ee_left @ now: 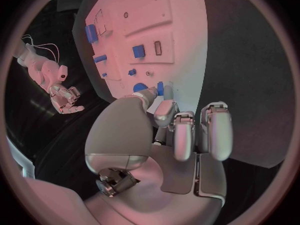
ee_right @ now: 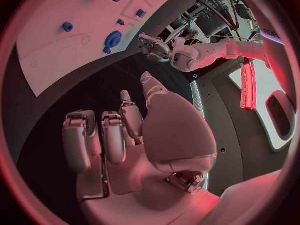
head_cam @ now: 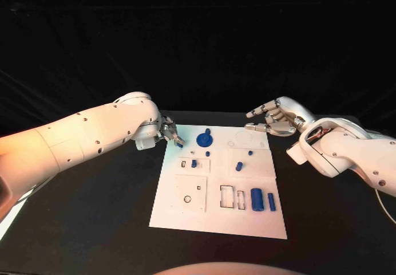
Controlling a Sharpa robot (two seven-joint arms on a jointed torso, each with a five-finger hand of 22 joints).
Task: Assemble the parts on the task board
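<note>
The white task board point(head_cam: 218, 197) lies in the middle of the black table point(head_cam: 91, 229), its long side running away from the robot. On its far part lies a round blue disc part point(head_cam: 204, 139) with a small blue tab beside it; just nearer are a small blue peg point(head_cam: 207, 153), a short blue piece point(head_cam: 194, 163) standing beside a small rectangular slot, and a blue peg point(head_cam: 239, 167) towards the right half. Near the board's right edge, closer to the robot, a blue cylinder point(head_cam: 257, 199) lies beside a narrow blue bar point(head_cam: 272, 201), next to empty rectangular cut-outs point(head_cam: 226, 196). The left hand point(head_cam: 170, 133) is at the far left corner of the board, fingers curled downward; in the left wrist view the thumb and a fingertip point(ee_left: 164, 112) come together close to a small blue piece point(ee_left: 160, 88) at the board's edge, but whether that piece is pinched cannot be told. The right hand point(head_cam: 274, 119) hovers above the far right corner of the board, apart from its surface, fingers loosely spread and bent, holding nothing; the right wrist view shows its palm and fingers point(ee_right: 103, 140) over bare table beside the board's edge, with the disc part and the left hand point(ee_right: 153, 46) beyond it.
</note>
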